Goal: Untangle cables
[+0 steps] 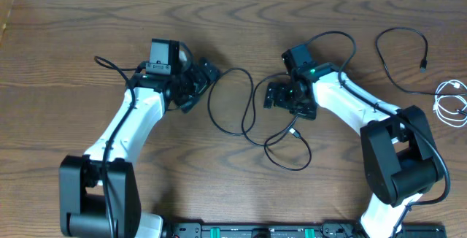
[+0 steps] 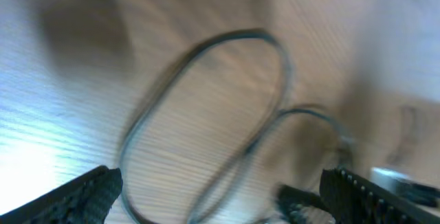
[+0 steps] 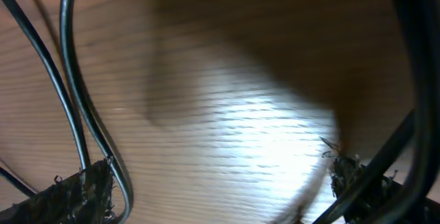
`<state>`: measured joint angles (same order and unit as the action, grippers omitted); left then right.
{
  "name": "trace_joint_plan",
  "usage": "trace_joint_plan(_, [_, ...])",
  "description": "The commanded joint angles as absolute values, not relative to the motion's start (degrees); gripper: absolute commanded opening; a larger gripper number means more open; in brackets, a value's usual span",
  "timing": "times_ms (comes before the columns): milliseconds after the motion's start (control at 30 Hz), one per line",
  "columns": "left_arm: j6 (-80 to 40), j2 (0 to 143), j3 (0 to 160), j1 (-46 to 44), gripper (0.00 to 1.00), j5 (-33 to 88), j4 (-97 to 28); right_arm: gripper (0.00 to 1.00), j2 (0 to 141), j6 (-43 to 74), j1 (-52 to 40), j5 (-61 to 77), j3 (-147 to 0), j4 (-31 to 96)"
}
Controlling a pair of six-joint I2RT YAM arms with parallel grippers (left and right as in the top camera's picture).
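Observation:
A long black cable (image 1: 211, 105) lies in overlapping loops at the middle of the table, between my two grippers. My left gripper (image 1: 200, 87) stands open just left of the loops, holding nothing. The left wrist view is blurred; it shows a cable loop (image 2: 206, 107) on the wood ahead of that gripper (image 2: 220, 203). My right gripper (image 1: 269, 96) stands open at the loops' right side. In the right wrist view, black cable strands (image 3: 69, 80) pass the left finger (image 3: 75, 196), and bare wood shows between the jaws of the gripper (image 3: 216, 189). A second black cable (image 1: 425, 64) and a coiled white cable (image 1: 451, 103) lie apart at the far right.
The wooden table (image 1: 58, 63) runs to a pale wall at the back. The arms' bases stand at the front left (image 1: 98, 194) and front right (image 1: 401, 161), with a black rail (image 1: 255, 231) between them along the front edge.

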<state>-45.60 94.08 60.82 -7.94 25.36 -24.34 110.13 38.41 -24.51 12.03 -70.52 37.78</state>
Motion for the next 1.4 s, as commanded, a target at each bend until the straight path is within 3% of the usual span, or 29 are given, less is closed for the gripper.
trace_joint_plan(0, [-39.0,97.1,60.9,-8.5,0.98,15.1,-26.4,0.99,110.0,39.0,-26.4,11.6,-70.4,35.9])
trace_joint_plan(467, [-36.2,113.0,60.8,-9.3,0.98,10.5,-31.4,0.99,110.0,39.4,-31.7,1.9,-71.2,35.8])
trace_joint_plan(900, [-33.0,113.9,60.8,-15.9,0.98,4.1,-44.6,0.99,110.0,40.8,-31.7,-0.1,-72.7,42.4])
trace_joint_plan(1167, [-33.0,113.9,60.8,-19.9,0.98,6.0,-47.6,0.99,110.0,40.2,-29.6,-0.1,-80.9,51.4])
trace_joint_plan(1367, [-31.1,113.4,60.9,-18.3,0.98,6.0,-50.1,0.99,110.1,41.6,-30.1,-0.1,-82.4,51.6])
